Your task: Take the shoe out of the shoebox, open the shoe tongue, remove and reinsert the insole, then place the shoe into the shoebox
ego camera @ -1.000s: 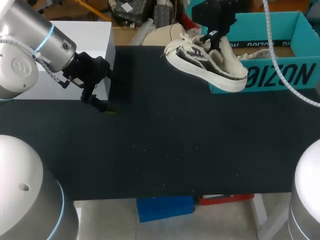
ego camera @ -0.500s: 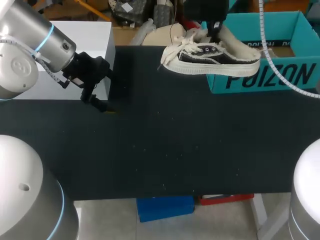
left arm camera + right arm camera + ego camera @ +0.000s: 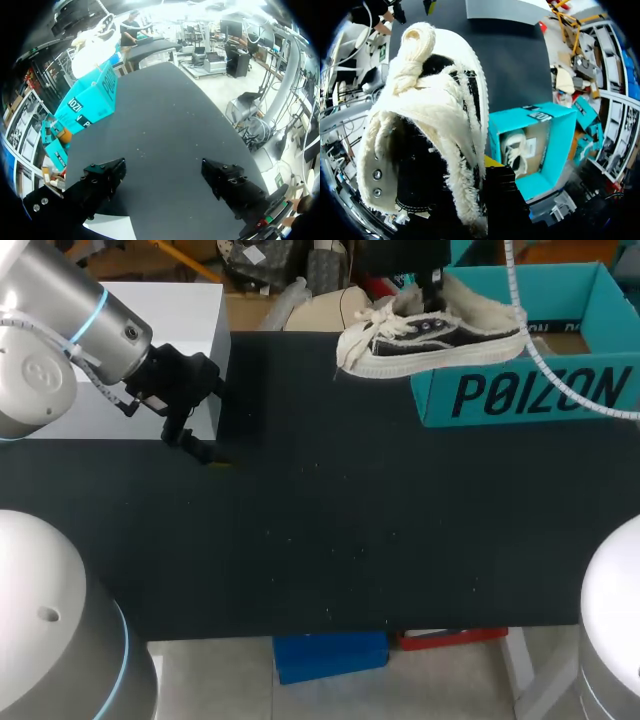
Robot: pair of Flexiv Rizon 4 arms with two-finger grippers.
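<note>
Open-topped teal shoebox [image 3: 540, 392] at the far right of the black desk [image 3: 350, 540]. Inside it, in the right wrist view, a second pale shoe [image 3: 512, 149] lying on a brown floor. In the head view, only a strip of that brown floor visible, the rest hidden behind the lifted shoe [image 3: 440, 340].

Black-and-cream shoe held in the air, sole about level, heel over the box's front left corner, toe and loose laces reaching out past the box over the desk. Right pincer [image 3: 432, 295] clenched on the shoe's collar from above; close up [image 3: 470, 172], one yellow-tipped finger [image 3: 492, 161] pressed on the fleecy outer side, the other hidden inside the shoe.

Left pincer [image 3: 195, 445] low over the desk's left side, beside a white block [image 3: 150, 340]. Released [image 3: 165, 180], both fingers wide apart with only bare desk between them. From there, shoebox [image 3: 90, 102] and shoe [image 3: 95, 42] far across the desk.
</note>
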